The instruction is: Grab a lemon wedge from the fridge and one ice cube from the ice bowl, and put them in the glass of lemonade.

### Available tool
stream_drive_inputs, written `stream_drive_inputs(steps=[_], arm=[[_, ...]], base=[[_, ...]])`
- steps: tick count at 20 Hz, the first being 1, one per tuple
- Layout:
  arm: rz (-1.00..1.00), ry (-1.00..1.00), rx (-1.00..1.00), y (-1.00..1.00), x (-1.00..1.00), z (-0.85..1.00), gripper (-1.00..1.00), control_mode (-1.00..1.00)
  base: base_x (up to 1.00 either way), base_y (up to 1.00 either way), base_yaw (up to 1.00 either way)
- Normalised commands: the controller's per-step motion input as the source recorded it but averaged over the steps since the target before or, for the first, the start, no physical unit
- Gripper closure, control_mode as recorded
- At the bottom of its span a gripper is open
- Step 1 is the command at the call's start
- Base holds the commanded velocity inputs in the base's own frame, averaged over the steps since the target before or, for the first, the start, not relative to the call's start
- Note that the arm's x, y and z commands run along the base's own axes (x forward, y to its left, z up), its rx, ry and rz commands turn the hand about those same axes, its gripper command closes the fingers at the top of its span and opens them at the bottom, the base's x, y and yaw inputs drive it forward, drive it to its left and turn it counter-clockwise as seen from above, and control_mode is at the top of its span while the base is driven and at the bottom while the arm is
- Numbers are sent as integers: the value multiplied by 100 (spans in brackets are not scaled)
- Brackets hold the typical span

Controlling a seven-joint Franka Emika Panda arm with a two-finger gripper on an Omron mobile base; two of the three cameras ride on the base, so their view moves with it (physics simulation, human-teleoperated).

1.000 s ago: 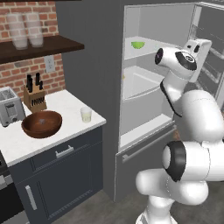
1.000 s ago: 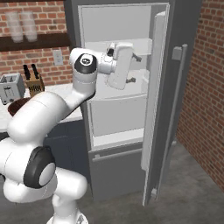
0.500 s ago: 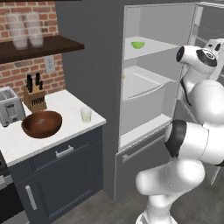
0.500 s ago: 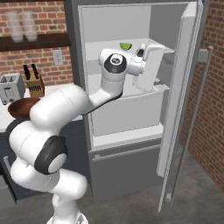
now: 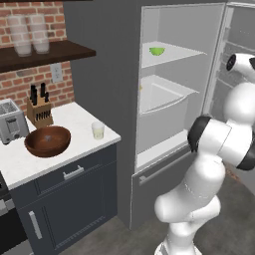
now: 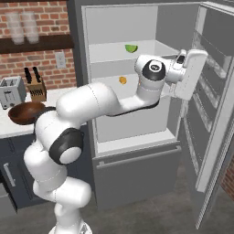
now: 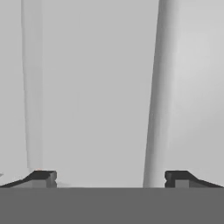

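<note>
The fridge (image 5: 172,99) stands open, its door (image 6: 215,96) swung far out to the right. On the upper shelf lies a green piece. My gripper (image 7: 109,179) is open, its fingertips (image 7: 41,178) wide apart and nothing between them. It faces a pale surface close ahead. In the right base view the hand (image 6: 189,73) sits against the door's inner side, right of and below the green piece. The glass of lemonade (image 5: 98,130) stands on the white counter next to the ice bowl (image 5: 48,140) (image 6: 25,113). I cannot make out an ice cube in it.
The lemon wedge, a small orange piece (image 6: 122,80), lies on the fridge's middle shelf. A toaster (image 5: 11,121) and a knife block (image 5: 39,107) stand at the counter's back. Frosted jars (image 5: 30,34) sit on the wall shelf above. My arm stretches across the fridge opening.
The fridge door has swung much wider to the right. My hand has moved right with it, away from the shelves. The gripper has stayed open.
</note>
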Motion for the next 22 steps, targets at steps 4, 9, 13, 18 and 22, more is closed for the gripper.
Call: stream_drive_inputs(steps=[4, 9, 13, 18, 22], arm=[[-2, 0, 0, -96, 6, -7, -100, -100], [0, -2, 0, -9, -4, 27, -100, -100], [0, -11, 0, 80, -42, 35, -100, -100], [0, -23, 15, 100, -48, 0, -100, -100], [0, -28, 32, 100, -38, -21, -100, -100]], base=[[0, 0, 0], [0, 0, 0], [0, 0, 0], [0, 0, 0], [0, 0, 0]])
